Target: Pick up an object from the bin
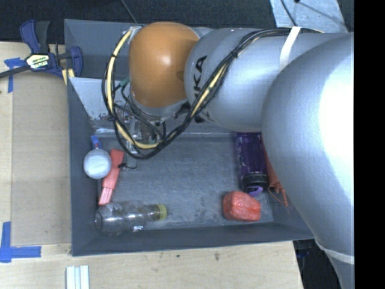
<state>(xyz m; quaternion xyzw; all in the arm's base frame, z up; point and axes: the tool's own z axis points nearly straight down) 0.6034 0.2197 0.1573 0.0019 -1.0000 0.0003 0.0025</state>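
The grey bin (180, 182) holds a few loose things, gathered in two close groups, left and right. On the left lies a white ball (96, 164) with a small blue piece (95, 142) just beyond it. A pink and red stick (109, 182) touches the ball's right side and runs toward the near wall. A clear plastic bottle (127, 215) lies on its side along the near wall. Near the right corner sits a red lump (242, 206). Just beyond it lies a purple bottle (251, 158), partly covered by the arm (289, 83).

The pincer (141, 138) hangs under the orange cover (157, 62) in the far left part of the bin. Black and yellow cables (114, 101) loop around it. It is just right of and beyond the ball and the stick, the nearest things. Whether it is open or closed cannot be told, and nothing can be seen in its grip.
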